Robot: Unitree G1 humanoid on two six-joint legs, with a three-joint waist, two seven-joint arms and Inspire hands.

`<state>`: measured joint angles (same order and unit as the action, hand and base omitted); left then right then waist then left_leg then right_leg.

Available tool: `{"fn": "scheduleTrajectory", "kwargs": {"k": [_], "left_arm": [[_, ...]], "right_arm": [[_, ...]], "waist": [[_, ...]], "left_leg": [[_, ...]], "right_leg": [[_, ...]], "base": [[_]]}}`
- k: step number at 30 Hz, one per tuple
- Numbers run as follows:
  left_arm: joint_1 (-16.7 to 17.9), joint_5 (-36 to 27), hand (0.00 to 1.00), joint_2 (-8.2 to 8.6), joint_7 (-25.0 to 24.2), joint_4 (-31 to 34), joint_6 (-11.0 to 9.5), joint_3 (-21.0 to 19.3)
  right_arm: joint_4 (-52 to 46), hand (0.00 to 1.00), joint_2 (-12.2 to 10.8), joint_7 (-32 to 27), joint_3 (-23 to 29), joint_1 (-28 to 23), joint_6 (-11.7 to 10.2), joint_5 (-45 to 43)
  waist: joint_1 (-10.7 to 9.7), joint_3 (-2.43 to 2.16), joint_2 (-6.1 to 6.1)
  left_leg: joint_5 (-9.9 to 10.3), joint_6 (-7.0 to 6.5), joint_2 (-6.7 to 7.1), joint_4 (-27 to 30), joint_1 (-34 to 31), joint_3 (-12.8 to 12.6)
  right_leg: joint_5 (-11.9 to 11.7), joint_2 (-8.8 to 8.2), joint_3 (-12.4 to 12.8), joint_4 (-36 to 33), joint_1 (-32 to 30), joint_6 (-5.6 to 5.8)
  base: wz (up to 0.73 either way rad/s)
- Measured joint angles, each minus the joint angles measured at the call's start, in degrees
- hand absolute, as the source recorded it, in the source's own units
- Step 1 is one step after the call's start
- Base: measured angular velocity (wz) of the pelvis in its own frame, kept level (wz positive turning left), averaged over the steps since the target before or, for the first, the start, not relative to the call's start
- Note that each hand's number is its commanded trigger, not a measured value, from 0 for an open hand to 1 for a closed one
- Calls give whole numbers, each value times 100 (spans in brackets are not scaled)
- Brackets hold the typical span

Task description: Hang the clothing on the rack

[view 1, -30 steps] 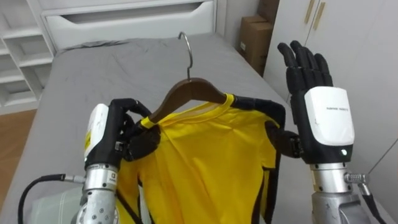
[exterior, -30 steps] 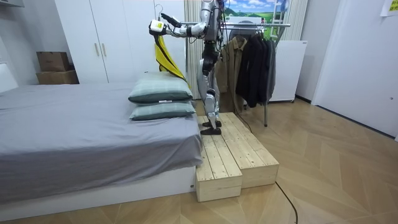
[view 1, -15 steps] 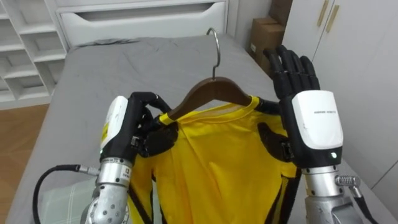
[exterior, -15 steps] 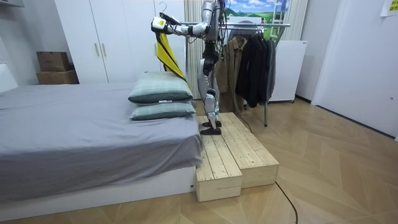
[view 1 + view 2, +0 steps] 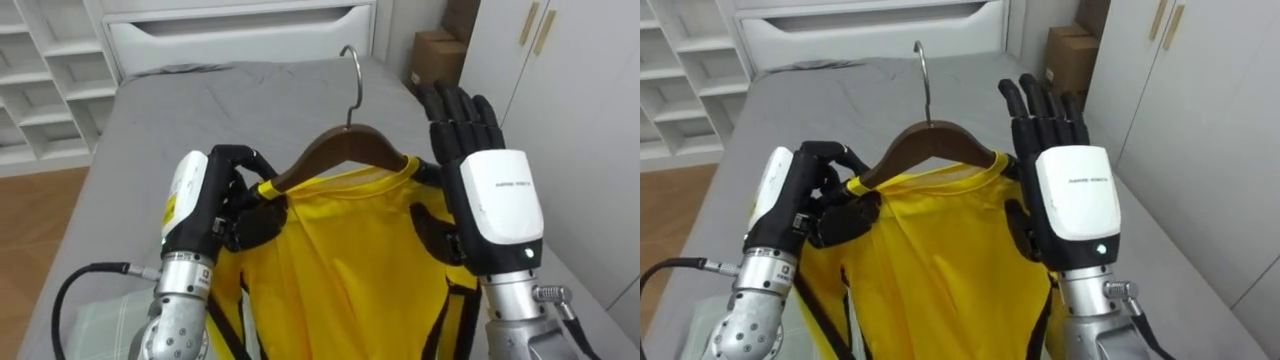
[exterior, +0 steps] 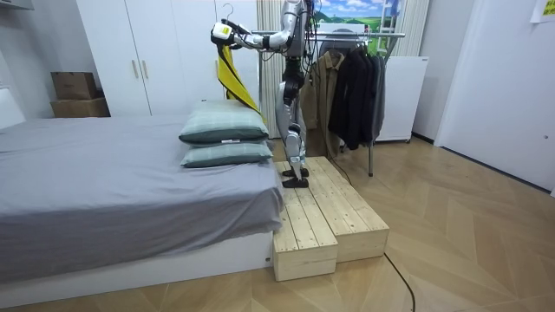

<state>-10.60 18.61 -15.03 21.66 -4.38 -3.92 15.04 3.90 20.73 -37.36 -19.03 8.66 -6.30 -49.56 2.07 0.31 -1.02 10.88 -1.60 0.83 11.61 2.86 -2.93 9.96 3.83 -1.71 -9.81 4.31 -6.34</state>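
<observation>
Gripping hanger, left hand curled, right hand upright, fingers straight, perhaps touching yellow shirt

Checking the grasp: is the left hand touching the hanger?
Touching. The left eye view shows the left hand with fingers curled round one end of the hanger.

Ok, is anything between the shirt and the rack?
Only the robot itself: facing the bed, its left hand holds the shirt on its hanger out front; the rack stands behind it, dark clothes hanging there.
</observation>
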Motion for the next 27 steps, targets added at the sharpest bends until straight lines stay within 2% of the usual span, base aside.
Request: {"fn": "scheduleTrajectory", "kwargs": {"k": [6, 13, 16, 19, 27], "left_arm": [[-1, 236, 100, 0, -92, 1, -15, -23], [-13, 367, 100, -11, -97, 5, -25, -20], [-12, 639, 100, -11, -105, 138, -26, -38], [-13, 859, 100, -9, -111, 227, -64, -46], [-12, 854, 100, -13, -111, 222, -77, -57]], "right_arm": [[247, 0, -11, 411, 21, -3, -48, 527], [-149, 0, -9, 1029, 22, 5, -52, 1769], [-387, 0, -6, 1463, 76, 4, -53, 2117], [-525, 0, 12, 1858, 235, 3, -70, 2469], [-509, 0, 19, 2380, 323, -115, -69, 2672]], "waist": [[-7, 13, -1], [-12, 25, -16], [-9, 56, -63], [-21, 57, -69], [-68, 54, -60]], "left_leg": [[0, 0, 6, -25, 80, -4], [0, 0, 6, -33, 83, -12], [0, 0, 7, -32, 72, -14], [0, 0, 20, -29, 70, -2], [0, 0, 13, -80, 100, 12]], "right_leg": [[1, -6, -1, 26, 55, 1], [1, -7, 5, 22, 80, 1], [1, -6, 13, 49, 72, 1], [1, -17, 1, 118, 88, 1], [-1, -11, -22, 106, 126, 1]], "base": [[0], [0], [0], [1], [0]]}}
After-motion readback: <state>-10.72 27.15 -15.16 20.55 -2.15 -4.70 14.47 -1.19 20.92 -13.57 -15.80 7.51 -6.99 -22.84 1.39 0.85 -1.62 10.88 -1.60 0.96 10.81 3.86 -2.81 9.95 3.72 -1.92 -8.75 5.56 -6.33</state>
